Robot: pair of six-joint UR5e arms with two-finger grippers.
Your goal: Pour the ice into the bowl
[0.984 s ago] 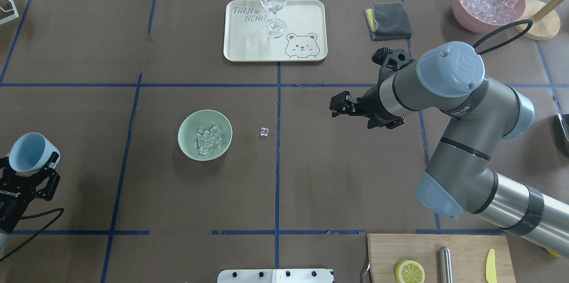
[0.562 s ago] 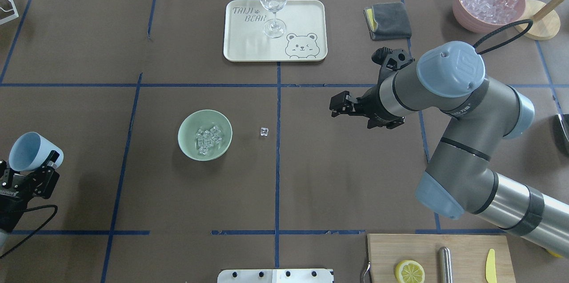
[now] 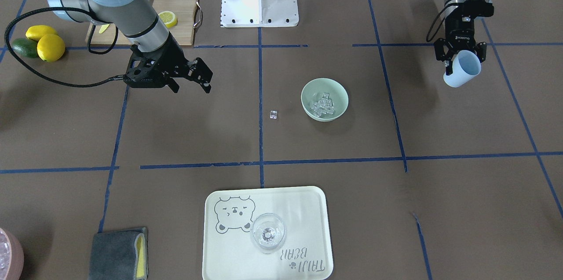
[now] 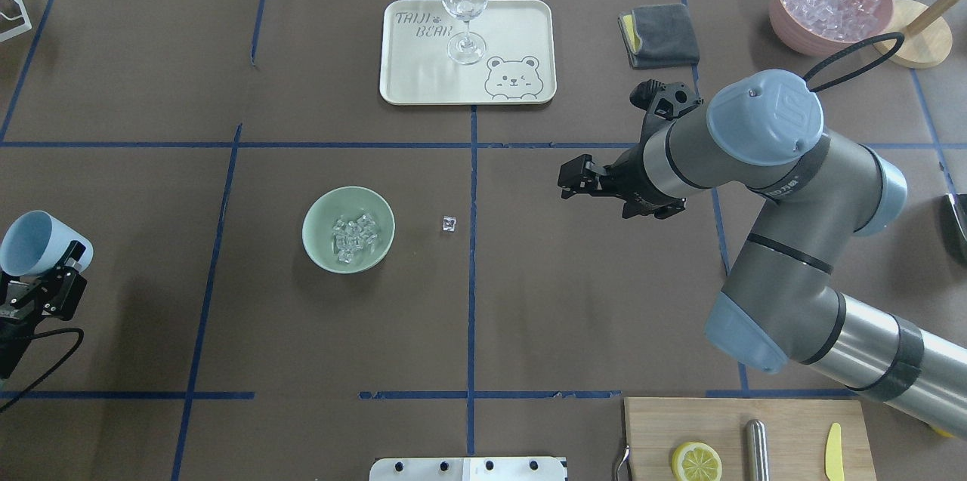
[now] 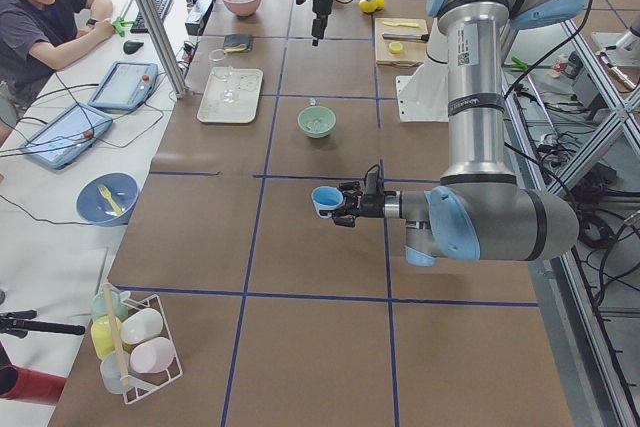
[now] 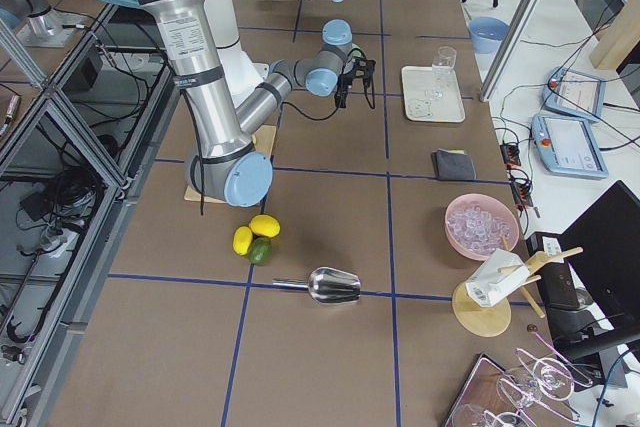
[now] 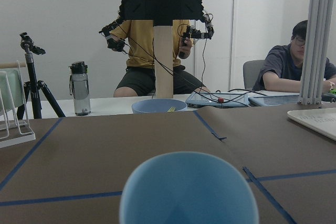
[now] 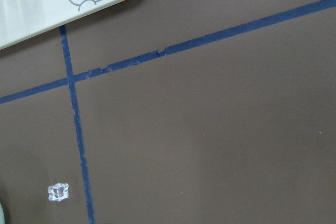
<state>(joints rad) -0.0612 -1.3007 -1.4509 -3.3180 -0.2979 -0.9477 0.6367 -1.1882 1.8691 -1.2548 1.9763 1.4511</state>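
Note:
The pale green bowl (image 4: 311, 232) sits left of the table's middle and holds a heap of ice (image 4: 353, 235). It also shows in the front-facing view (image 3: 341, 95) with the ice (image 3: 323, 105). One stray ice cube (image 4: 449, 223) lies on the table to the bowl's right, and shows in the right wrist view (image 8: 58, 192). My left gripper (image 4: 47, 263) is shut on a blue cup (image 4: 30, 243) at the far left edge, well clear of the bowl. The cup is tilted and looks empty (image 7: 189, 192). My right gripper (image 4: 570, 180) hovers open and empty, right of the stray cube.
A cream tray (image 4: 521, 28) with a wine glass (image 4: 464, 5) stands at the back centre. A grey cloth (image 4: 661, 34) and a pink bowl (image 4: 786, 20) full of ice are at the back right. A cutting board (image 4: 786, 428) with a lemon slice (image 4: 696, 461) lies at the front right.
My left gripper has carried the blue cup further left, away from the bowl. The right arm has barely moved.

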